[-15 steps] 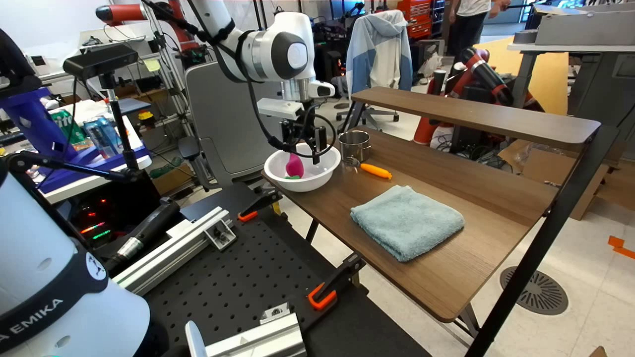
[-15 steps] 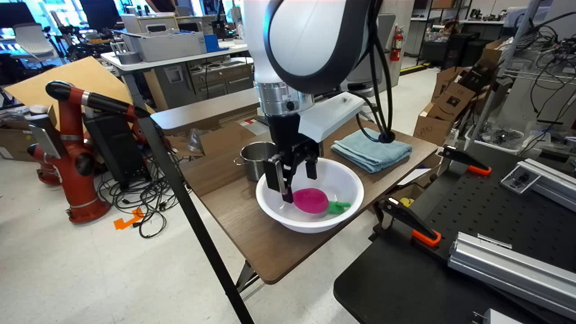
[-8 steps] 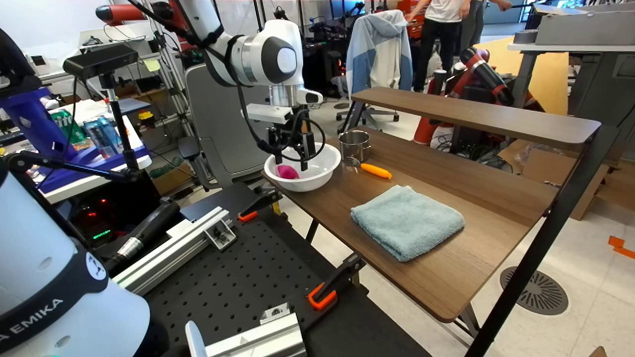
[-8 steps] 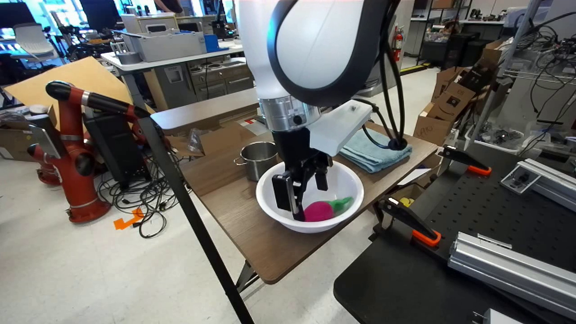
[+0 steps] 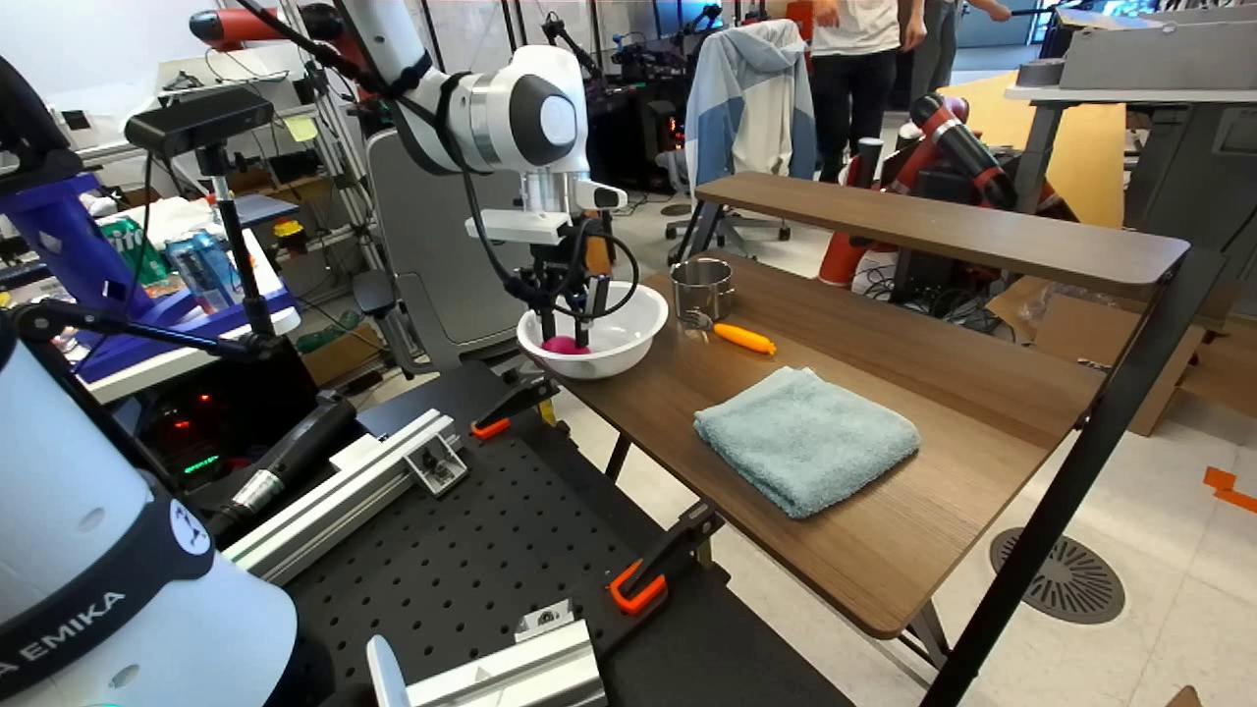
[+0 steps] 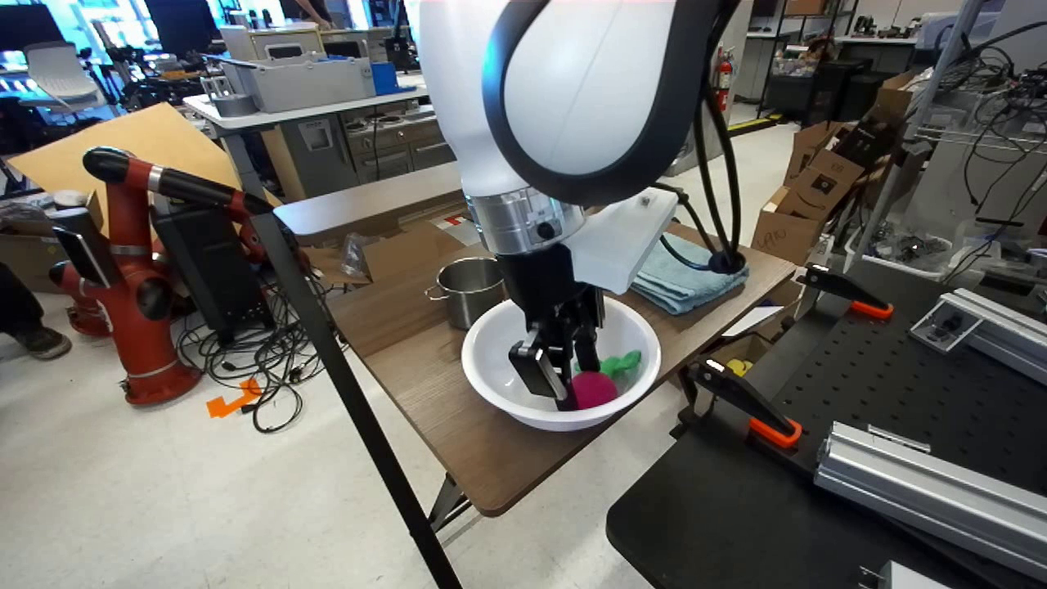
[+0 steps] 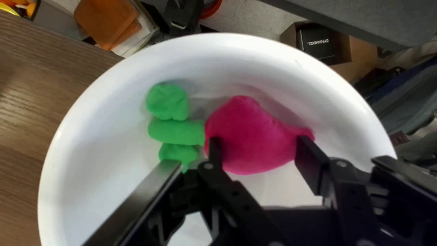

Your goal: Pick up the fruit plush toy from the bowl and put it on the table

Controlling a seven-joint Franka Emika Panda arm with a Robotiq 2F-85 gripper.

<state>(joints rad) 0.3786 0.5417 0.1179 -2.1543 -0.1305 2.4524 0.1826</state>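
Observation:
The fruit plush toy point(image 7: 252, 126) lies inside the white bowl point(image 7: 85, 136), its magenta body between my fingers and its green leafy part to the left in the wrist view. My gripper point(image 7: 257, 147) is down in the bowl, one finger over each end of the magenta body. The jaws are partly closed, and I cannot tell whether they press on the toy. In an exterior view the toy point(image 6: 595, 391) shows beside the fingertips point(image 6: 577, 385). In an exterior view the bowl point(image 5: 628, 334) stands at the end of the brown table point(image 5: 982, 471).
A steel pot point(image 5: 700, 287) stands close to the bowl, with a small orange object point(image 5: 744, 339) beside it. A folded blue cloth point(image 5: 805, 442) lies farther along. A raised wooden shelf point(image 5: 943, 221) runs along the table. The bowl's rim reaches past the table edge in the wrist view.
My gripper has come down into the bowl and over the toy, and its fingers look closer together. The toy has turned and shifted. The bowl has slid slightly.

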